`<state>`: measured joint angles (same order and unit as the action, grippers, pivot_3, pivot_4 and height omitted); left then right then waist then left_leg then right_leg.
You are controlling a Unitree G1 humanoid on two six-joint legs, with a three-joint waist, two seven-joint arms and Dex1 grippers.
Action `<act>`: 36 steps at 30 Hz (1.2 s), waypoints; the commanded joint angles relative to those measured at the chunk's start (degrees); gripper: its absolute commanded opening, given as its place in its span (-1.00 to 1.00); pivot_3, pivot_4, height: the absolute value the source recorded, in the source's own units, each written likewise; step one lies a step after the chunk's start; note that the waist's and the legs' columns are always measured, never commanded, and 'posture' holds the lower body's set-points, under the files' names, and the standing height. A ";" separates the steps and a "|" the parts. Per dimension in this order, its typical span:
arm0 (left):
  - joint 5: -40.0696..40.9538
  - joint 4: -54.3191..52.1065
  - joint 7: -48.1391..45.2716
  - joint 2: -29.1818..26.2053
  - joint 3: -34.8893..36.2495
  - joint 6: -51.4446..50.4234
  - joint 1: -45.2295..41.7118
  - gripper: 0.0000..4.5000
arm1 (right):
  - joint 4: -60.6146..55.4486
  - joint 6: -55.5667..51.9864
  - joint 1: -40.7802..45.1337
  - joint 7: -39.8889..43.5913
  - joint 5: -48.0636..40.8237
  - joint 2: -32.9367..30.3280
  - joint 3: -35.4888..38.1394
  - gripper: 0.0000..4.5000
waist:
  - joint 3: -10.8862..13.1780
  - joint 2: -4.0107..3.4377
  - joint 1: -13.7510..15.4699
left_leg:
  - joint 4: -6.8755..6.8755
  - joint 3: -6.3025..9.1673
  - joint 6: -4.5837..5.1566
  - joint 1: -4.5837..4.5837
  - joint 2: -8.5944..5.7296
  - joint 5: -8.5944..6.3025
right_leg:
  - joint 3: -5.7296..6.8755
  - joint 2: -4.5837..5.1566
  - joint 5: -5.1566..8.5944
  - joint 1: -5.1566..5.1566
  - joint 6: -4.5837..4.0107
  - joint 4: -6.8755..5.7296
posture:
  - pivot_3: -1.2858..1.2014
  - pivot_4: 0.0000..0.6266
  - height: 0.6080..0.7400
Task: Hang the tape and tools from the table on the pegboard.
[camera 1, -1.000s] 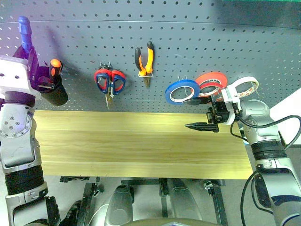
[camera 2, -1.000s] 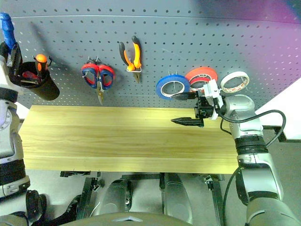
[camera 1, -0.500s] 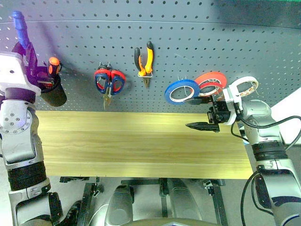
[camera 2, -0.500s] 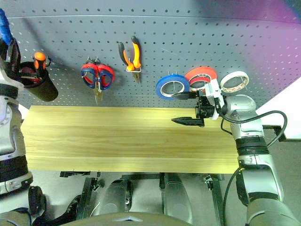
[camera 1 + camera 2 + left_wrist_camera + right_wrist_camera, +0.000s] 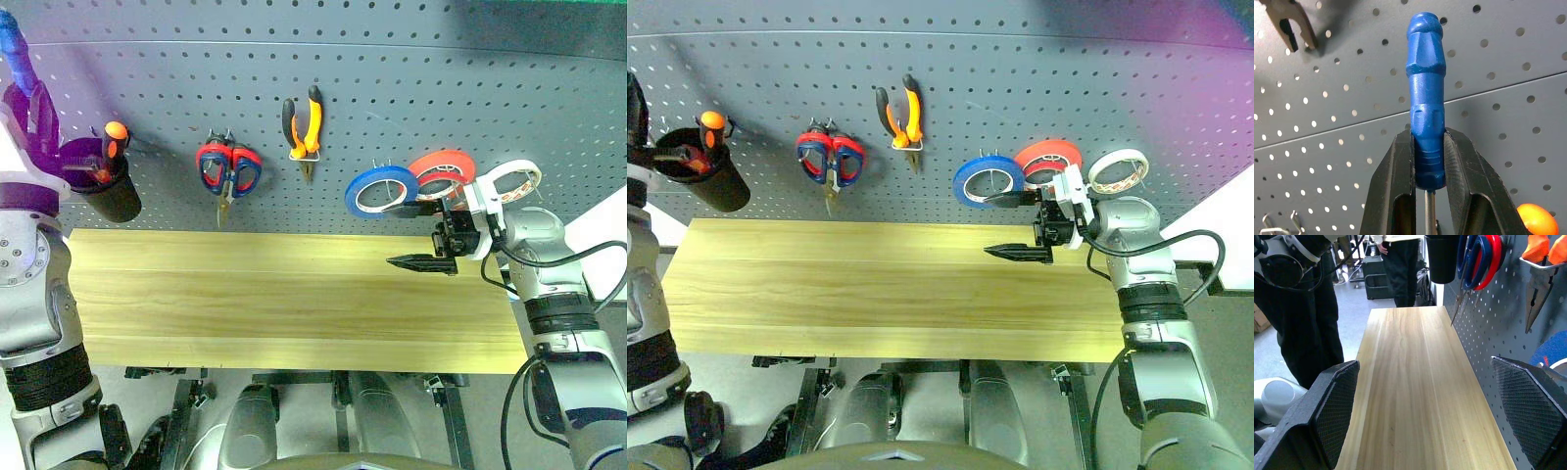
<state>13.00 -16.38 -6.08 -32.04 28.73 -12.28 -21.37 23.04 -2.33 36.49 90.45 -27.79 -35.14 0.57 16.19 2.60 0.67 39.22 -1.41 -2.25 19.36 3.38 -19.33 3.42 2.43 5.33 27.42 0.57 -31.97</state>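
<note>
While the blue-handled screwdriver (image 5: 1426, 112) is being pinched low on its handle by the left gripper (image 5: 1429, 161) above the black cup (image 5: 106, 191) on the pegboard (image 5: 392, 88), its shaft is best being kept vertical for lowering; the right gripper (image 5: 423, 235) is being held spread over the table (image 5: 274, 294).

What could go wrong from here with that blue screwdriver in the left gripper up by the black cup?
1. The left gripper pinches only the lower end of the blue screwdriver handle, so the tool could pivot or slip out.
2. The black cup on the pegboard already holds an orange-handled screwdriver; lowering the blue one in could jam against it.
3. A miss would likely drop the screwdriver onto the table or past its edge.
</note>
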 commanded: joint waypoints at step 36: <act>-3.79 11.45 0.00 0.54 -2.33 10.19 0.95 -0.79 | -3.09 -1.16 -0.13 -0.65 -1.64 -0.43 2.33 1.00 | 0.18 -0.09 -0.02 | -0.10 -0.04 0.00 0.11 0.00 -0.01 | 0.00 0.01 0.05 0.15 -0.03 0.11 | 0.07 -0.19 0.90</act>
<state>9.40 -3.42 -6.79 -31.50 25.00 -3.06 -20.84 22.52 -3.37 36.14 89.40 -27.89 -35.10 0.94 16.36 2.52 0.65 39.13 -1.45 -2.26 19.47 3.38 -19.34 3.42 2.44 5.39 27.57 0.54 -31.86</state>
